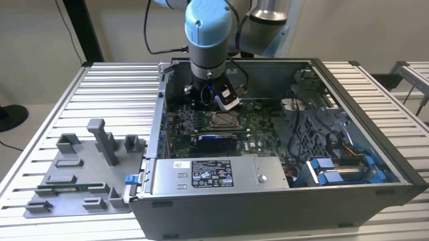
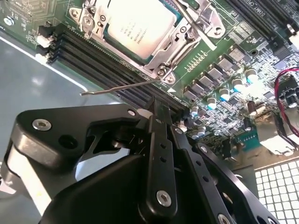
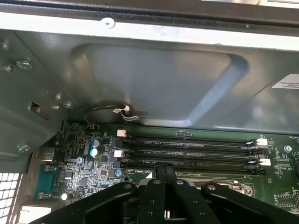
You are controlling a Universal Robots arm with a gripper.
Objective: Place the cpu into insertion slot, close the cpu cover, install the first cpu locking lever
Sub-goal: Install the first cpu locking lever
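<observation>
1. Standing by the desk [image 1: 114,90]: the arm is reaching down into the open case [image 1: 268,201], right over the slot [image 1: 221,119].
2. The cpu [image 2: 140,25] is already sitting in the slot, silvery top up. The cover [image 2: 180,44] looks folded down flat around its edges, so I'd call the first two steps done.
3. That leaves the lever. The thin wire lever [image 2: 119,88] sticks out sideways past the corner of the cover, over the memory slots [image 3: 187,149]. It looks loose to me, not hooked down yet.
4. The claw [image 2: 158,109] is pinched narrow, fingers together, with nothing in it. The tip hangs near the lever's inner end, by the corner of the cover, over the memory slots. I can't tell if it's touching anything.
5. My guess on what the lever step needs:
   - a fine line-up, because that wire is skinny and would slip off the tip easily;
   - a push down and sideways to tuck it under its catch;
   - not scraping the little capacitors on the board [image 2: 243,60] beside it.
</observation>
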